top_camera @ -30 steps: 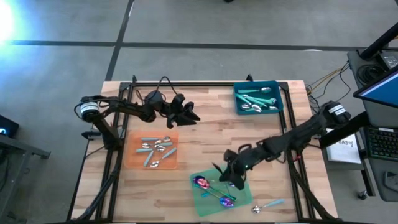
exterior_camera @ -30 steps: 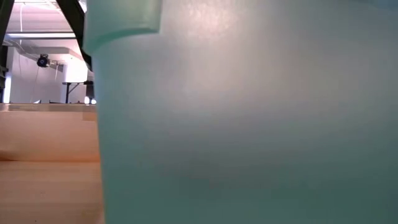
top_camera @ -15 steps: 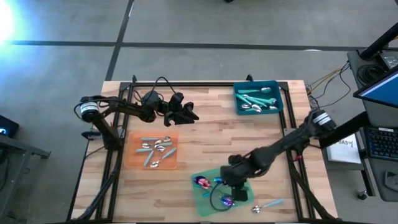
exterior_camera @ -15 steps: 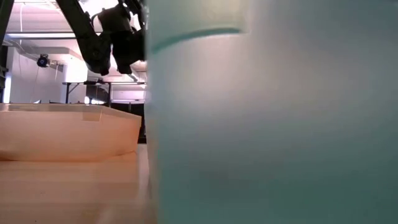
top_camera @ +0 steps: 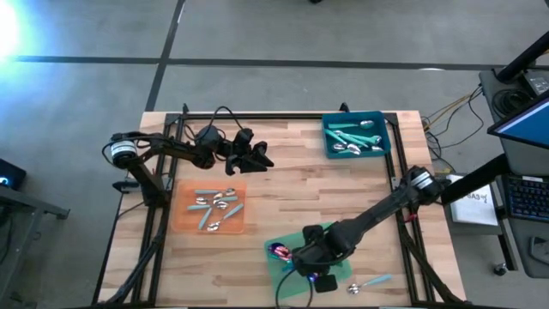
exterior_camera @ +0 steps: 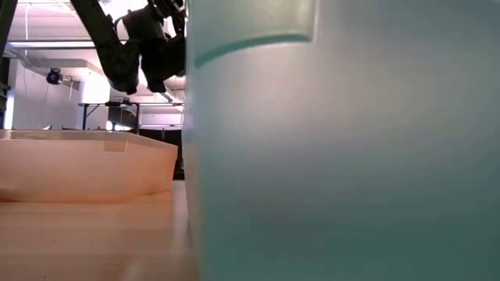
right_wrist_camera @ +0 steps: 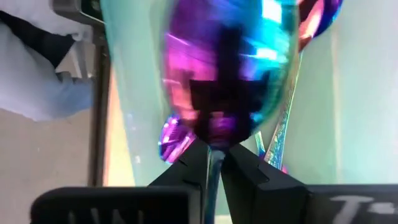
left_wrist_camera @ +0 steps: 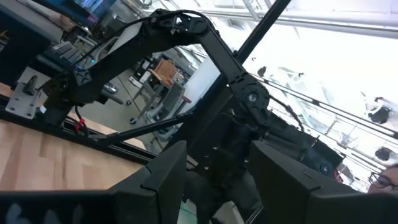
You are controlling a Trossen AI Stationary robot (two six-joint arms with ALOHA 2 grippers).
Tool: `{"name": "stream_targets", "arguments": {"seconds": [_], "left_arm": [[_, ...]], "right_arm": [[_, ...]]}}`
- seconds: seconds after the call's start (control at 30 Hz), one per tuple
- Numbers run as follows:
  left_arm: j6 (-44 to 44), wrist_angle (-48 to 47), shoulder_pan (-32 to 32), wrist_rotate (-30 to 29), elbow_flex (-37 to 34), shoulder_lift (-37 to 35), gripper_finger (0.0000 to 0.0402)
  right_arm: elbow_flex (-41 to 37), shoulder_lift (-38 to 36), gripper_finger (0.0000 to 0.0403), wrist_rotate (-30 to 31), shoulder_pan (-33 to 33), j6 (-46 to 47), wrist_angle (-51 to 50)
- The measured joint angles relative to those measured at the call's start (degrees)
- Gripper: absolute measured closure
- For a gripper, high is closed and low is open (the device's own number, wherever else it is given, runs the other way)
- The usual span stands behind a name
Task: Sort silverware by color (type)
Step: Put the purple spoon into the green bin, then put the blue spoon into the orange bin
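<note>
Placing: we judge we are setting a purple spoon [right_wrist_camera: 227, 68] down on the green mat [top_camera: 340, 265], which sits at the near edge of the table.
Right gripper: the right gripper [top_camera: 310, 273] is low over the green mat, its two fingers [right_wrist_camera: 186, 168] pinched close on the thin neck of the spoon just below its bowl; the grip looks narrow, and we cannot say whether it is already slackening.
Spoon and gripper: the iridescent bowl stands just past the fingertips and fills the wrist view, with other purple pieces beside it on the mat.
Left gripper: the left gripper [top_camera: 264, 161] waits toward the far side of the table, beyond the orange mat [top_camera: 183, 220], fingers apart and empty.
Other cutlery: silver spoons [top_camera: 214, 202] lie on the orange mat, more pieces fill the teal bin [top_camera: 385, 137] at the far right corner, and one loose spoon [top_camera: 369, 281] lies on the wood just beside the green mat.
Next: we would let go cleanly, lift clear without dragging the neighbours, then take the loose spoon or go back to the bin.
</note>
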Motion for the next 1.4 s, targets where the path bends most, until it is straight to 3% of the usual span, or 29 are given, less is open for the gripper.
{"name": "stream_targets", "arguments": {"seconds": [0.3, 0.5, 0.63, 1.03, 1.4], "left_arm": [[-0.03, 0.17, 0.01, 0.58, -0.02, 0.0, 0.024], [-0.79, 0.31, -0.01, 3.17, -0.02, 0.0, 0.024], [-0.79, 0.31, 0.0, 3.27, -0.02, 0.0, 0.024], [-0.81, 0.29, -0.01, 4.2, -0.02, 0.0, 0.024], [-0.07, 0.48, -0.77, 4.02, -0.02, 0.0, 0.024]], "right_arm": [[3.62, -0.29, 0.0324, -0.9, 0.08, 0.33, -0.95], [4.5, -0.64, 0.0314, -7.28, 0.76, 15.32, -16.46], [4.06, -0.71, 0.0323, -7.65, 4.46, 21.52, -22.9], [-2.3, -0.25, 0.0309, -7.61, 18.2, 34.4, -10.99], [-8.33, -0.14, 0.0289, -7.52, 21.25, 29.75, -10.23]]}}
